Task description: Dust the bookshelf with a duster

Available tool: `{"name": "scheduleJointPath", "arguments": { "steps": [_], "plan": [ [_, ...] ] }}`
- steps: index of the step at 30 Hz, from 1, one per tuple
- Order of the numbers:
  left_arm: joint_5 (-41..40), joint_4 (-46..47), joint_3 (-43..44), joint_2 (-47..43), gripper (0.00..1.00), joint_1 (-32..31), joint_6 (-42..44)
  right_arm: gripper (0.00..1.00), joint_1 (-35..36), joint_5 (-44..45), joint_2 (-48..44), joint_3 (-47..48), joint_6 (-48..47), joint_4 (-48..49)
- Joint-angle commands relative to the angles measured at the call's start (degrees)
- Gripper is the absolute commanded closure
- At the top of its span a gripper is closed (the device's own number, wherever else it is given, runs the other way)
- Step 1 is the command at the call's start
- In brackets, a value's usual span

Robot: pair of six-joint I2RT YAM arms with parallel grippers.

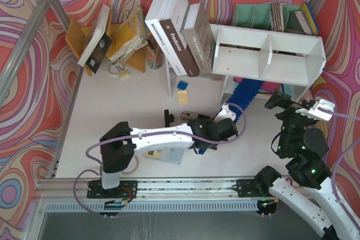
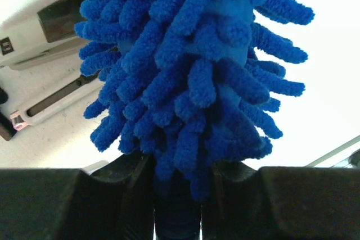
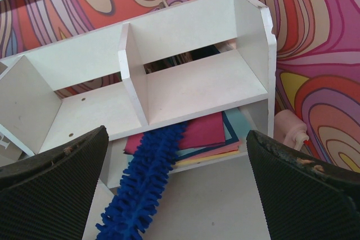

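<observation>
The white bookshelf (image 1: 270, 54) stands at the back right, with two upper compartments and a lower level. The blue fluffy duster (image 1: 244, 95) reaches from my left gripper (image 1: 228, 117) into the lower level, its head lying over coloured paper sheets (image 3: 208, 130). In the left wrist view my left gripper (image 2: 177, 178) is shut on the duster's handle (image 2: 177, 217), and the fluffy head (image 2: 191, 71) fills the view. My right gripper (image 1: 292, 105) hovers in front of the shelf's right half. It is wide open (image 3: 177, 133) and holds nothing, facing the bookshelf (image 3: 197, 82) and the duster (image 3: 146, 178).
Large books (image 1: 180, 37) lean against the shelf's left end. A teal file organizer (image 1: 270, 15) stands behind it, and an orange book rack (image 1: 112, 37) at the back left. A pink bottle (image 3: 289, 127) sits right of the shelf. Small pads (image 1: 183, 95) and a sheet (image 1: 166, 154) lie near my left arm.
</observation>
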Motion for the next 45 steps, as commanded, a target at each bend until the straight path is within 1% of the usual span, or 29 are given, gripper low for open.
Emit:
{"name": "scheduleJointPath", "arguments": {
  "steps": [1,5,9,13,17,21,26,31,34,40,43,45],
  "plan": [
    [-2.4,-0.45,2.47,-4.73,1.0,-0.43,1.6,0.01,0.02,0.51,-0.74,-0.04,-0.25,0.9],
    [-3.44,-2.42,6.57,-7.12,1.0,-0.6,1.6,0.01,0.04,0.51,-0.64,-0.03,-0.15,0.82],
    [-2.41,0.82,5.45,-8.01,1.0,-0.64,1.59,0.01,0.04,0.51,-0.73,0.04,0.01,0.81],
    [-1.61,0.45,5.41,-4.47,1.0,-0.65,1.81,0.01,0.03,0.51,-0.81,-0.02,-0.08,0.71],
    [1.46,-0.72,5.97,-0.28,1.0,-0.65,1.93,0.01,0.02,0.42,-0.65,0.04,-0.08,0.75],
    [2.02,-3.39,7.96,2.22,1.0,-0.75,2.61,0.01,0.06,0.42,-0.81,-0.04,-0.08,0.71],
    [-2.01,-3.01,9.95,-1.24,1.0,-1.64,5.22,0.01,0.05,0.34,-0.71,0.0,-0.02,0.8],
    [-3.13,-0.34,11.63,-3.48,1.0,-1.88,6.93,0.01,0.03,0.33,-0.64,0.04,0.09,0.74],
    [-2.88,-0.42,13.39,-1.79,1.0,-1.88,7.57,0.01,0.02,0.33,-0.64,0.08,0.1,0.71],
    [2.21,-0.98,15.29,3.24,1.0,-1.95,7.48,0.01,0.02,0.33,-0.55,0.09,0.1,0.71],
    [3.43,-1.94,15.29,5.86,1.0,-1.9,7.91,0.01,0.02,0.33,-0.64,0.04,0.12,0.78],
    [3.62,-4.23,16.31,7.71,1.0,-1.94,7.97,0.01,0.02,0.33,-0.64,-0.02,-0.07,0.8]
  ]
}}
